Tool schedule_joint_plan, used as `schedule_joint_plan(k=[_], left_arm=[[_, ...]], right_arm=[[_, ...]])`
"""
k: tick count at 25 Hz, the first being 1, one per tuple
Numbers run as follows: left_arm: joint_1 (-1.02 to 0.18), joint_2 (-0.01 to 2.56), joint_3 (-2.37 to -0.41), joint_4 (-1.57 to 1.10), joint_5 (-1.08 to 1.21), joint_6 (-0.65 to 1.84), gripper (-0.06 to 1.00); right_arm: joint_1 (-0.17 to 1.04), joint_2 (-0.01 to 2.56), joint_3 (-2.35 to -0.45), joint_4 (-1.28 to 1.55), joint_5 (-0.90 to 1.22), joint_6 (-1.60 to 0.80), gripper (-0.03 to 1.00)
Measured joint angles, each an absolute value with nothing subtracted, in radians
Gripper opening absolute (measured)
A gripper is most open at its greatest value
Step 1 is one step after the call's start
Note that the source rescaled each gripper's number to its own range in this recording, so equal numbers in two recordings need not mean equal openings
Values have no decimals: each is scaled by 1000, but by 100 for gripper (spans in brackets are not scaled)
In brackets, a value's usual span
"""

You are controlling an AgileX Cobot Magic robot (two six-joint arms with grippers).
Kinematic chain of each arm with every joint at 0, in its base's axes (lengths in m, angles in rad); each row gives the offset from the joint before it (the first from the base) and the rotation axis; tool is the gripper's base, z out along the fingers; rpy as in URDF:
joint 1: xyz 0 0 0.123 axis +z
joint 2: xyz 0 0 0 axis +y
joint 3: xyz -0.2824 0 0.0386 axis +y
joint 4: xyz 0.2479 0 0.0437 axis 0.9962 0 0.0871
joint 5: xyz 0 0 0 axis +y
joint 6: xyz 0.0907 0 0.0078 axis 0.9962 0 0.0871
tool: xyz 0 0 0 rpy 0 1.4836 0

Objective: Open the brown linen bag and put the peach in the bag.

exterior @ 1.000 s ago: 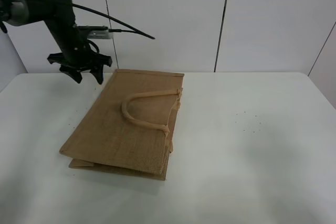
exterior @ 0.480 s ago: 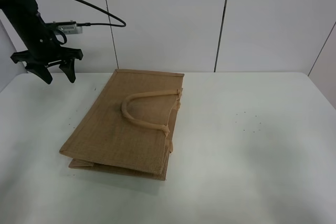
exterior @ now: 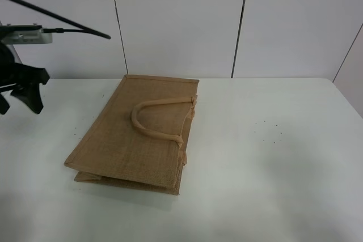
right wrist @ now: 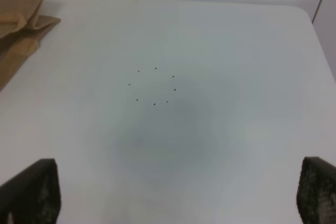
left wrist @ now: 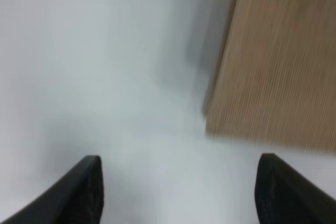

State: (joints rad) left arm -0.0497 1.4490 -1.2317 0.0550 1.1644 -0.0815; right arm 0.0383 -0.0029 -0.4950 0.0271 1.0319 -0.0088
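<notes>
The brown linen bag (exterior: 139, 134) lies flat and closed on the white table (exterior: 283, 185), its beige loop handles (exterior: 156, 118) resting on top. My left gripper (exterior: 20, 106) is open and empty at the far left edge of the exterior high view, above the table and well clear of the bag. The blurred left wrist view shows its open fingers (left wrist: 86, 192) and a corner of the bag (left wrist: 278, 61). My right gripper (right wrist: 176, 195) is open and empty over bare table, with the bag's edge (right wrist: 18, 14) far off. The peach is out of view.
White wall panels (exterior: 181, 21) stand behind the table. A ring of small black specks (right wrist: 153, 85) marks the table right of the bag. The table's right edge (exterior: 347, 97) is near the wall corner.
My left arm has swung left, from just beside the bag's far left corner to the far left edge of the view. The bag has not moved.
</notes>
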Motion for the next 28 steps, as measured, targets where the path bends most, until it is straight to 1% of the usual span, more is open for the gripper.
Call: schedule_joint_plan(k=[5,11,14,16,23,28], left_arm=[[-50,1160,-967,67,1155,-81,81],[-50,823,-652,67,1063,-81,81],[-50,652,-538,68,1048,-67,81],[-50,535,-509,68,1053,-45,81],[-50,206,-504,65,1051,-25,81],[-50,68,-504,65,1051,-29,81]], right_arm=[[38,-3,-495,27,1032,-9,100],[38,-3,-495,27,1032,-9,100],[38,-3,-495,27,1032,-9,100],[38,-3,-495,27,1032,-9,100],[38,-3,-495,27,1032,-9,100],[38,-3,-495,27,1032,-9,100]])
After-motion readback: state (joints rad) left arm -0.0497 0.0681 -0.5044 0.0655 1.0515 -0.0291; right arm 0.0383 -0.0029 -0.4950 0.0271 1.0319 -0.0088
